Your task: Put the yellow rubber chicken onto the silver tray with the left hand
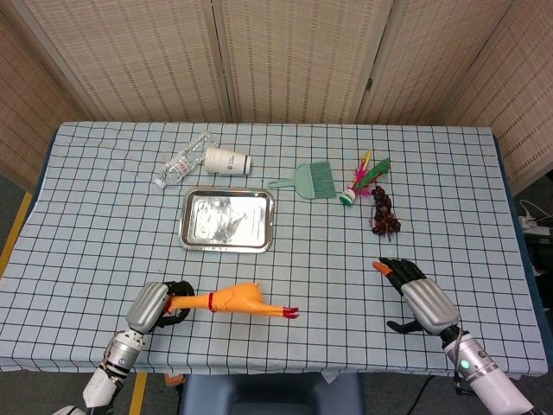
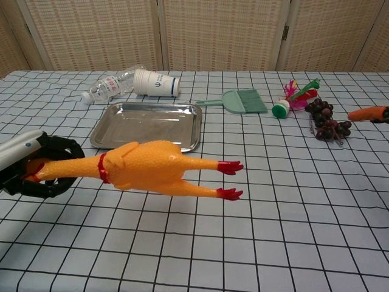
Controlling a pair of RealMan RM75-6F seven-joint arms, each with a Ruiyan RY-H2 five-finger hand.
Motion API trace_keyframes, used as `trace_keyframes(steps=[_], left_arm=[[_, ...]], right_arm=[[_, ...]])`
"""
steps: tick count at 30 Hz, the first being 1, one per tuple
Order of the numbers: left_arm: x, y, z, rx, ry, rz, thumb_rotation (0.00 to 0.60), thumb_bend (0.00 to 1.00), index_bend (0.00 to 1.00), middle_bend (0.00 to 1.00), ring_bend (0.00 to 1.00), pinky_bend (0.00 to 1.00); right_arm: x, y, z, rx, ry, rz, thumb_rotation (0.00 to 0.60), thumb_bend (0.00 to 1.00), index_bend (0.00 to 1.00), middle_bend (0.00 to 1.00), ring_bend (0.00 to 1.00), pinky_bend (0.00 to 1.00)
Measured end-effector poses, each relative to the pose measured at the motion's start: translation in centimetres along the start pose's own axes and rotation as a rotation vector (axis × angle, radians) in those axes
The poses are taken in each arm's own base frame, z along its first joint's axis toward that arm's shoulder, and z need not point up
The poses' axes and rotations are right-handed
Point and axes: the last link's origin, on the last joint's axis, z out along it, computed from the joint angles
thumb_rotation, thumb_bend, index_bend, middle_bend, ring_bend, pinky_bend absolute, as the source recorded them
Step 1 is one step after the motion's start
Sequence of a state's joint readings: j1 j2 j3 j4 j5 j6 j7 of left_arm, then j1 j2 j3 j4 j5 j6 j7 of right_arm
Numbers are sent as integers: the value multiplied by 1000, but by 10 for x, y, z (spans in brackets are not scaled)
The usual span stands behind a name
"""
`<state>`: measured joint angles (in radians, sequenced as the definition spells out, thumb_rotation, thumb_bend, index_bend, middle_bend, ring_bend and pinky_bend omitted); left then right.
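Closest to us, our left hand [image 1: 154, 305] had its dark fingers wrapped round the head and neck of the yellow rubber chicken [image 1: 233, 300], so a proper grip on it. The chicken was stretched out sideways with its red feet pointing toward our right, and in the chest view it [image 2: 143, 174] looked lifted just clear of the checked worktop [image 1: 328, 259], with a faint shadow under it. So it was near the front edge, not on the silver tray [image 1: 226, 220] yet; the tray sat a little further back, a touch to the right of the hand, with nothing on it that we could see. Over on the other side our right hand [image 1: 415, 294] was low over the cloth with nothing in it, fingers spread apart and an orange fingertip sticking out front; only that orange tip showed at the edge of the chest view. Further back from the tray lay a white paper cup [image 1: 228, 160] on its side, just beside a clear plastic bottle [image 1: 180, 162], also lying down. To the right of those we had a green hand brush [image 1: 311, 180], then a feathered shuttlecock [image 1: 361, 180], and a bunch of dark grapes [image 1: 384, 213] just next to it.
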<state>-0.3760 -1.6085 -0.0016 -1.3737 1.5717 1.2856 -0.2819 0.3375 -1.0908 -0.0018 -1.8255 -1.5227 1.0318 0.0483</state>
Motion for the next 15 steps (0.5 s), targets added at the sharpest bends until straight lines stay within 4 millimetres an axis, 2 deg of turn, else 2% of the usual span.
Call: trace_keyframes(steps=[8,15], left_arm=[[-6,11,6,-11,-27,25,600,741,870,679,591,647],[-7,19,13,-21,-27,43,600,740,870,678,591,647]], right_arm=[[6,-59,52,125,-110,127,600,117,0,0,0,0],[-7,-112,87,199,-201,230,600,117,0,0,0,0]])
